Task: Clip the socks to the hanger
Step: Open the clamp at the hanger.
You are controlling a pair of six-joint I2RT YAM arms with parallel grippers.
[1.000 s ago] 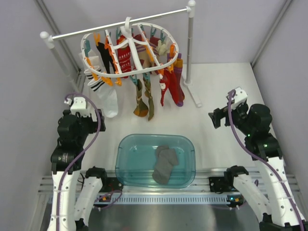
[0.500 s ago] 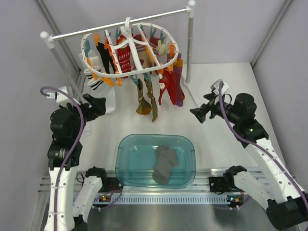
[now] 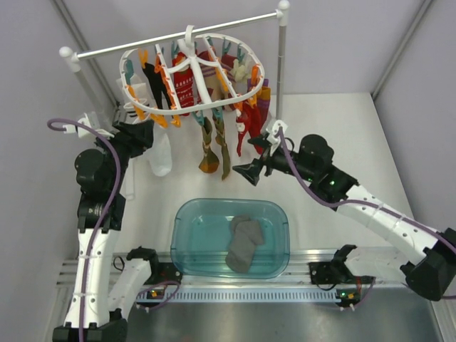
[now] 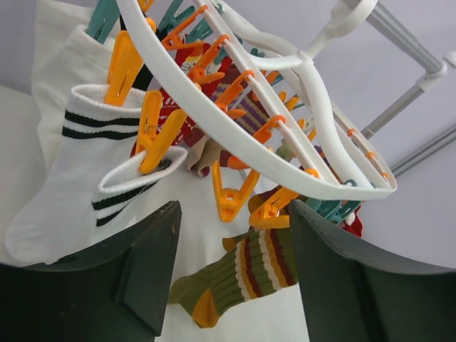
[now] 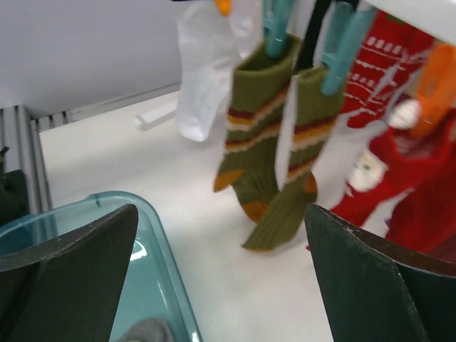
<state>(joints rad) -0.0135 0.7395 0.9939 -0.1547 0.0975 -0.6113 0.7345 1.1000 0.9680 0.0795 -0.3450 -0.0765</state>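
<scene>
**Risks: both claws empty, socks not picked up**

Left claw (image 3: 141,135): spread and empty, up under the left rim of the hanger (image 3: 187,111), just beside a white striped sock (image 4: 78,178). The wrist view frames a free orange clip (image 4: 229,196) between the fingers.
- If it closes off-centre, it grabs the striped sock or the rim instead of the clip levers.
- The hanger hangs by its hook from the rail (image 3: 178,35), so any nudge would likely swing it and move the clip target.

Hanger: many clips are already loaded. Squeezing the wrong one drops a hung sock.

Socks (image 3: 244,242): grey, heaped together in the teal bin (image 3: 187,214) at the near side of the table, well apart from both claws.
- One pinch may lift both at once.
- It may also catch only a loose fold, which slips on the way up.

Right claw (image 3: 249,173): spread and empty, in the air between the bin and the hanging olive socks (image 5: 267,107), with the red socks (image 5: 399,164) near.
- Going down, it can hit the bin's far rim and shove the bin.
- Going up, it can snag the olive pair.
</scene>
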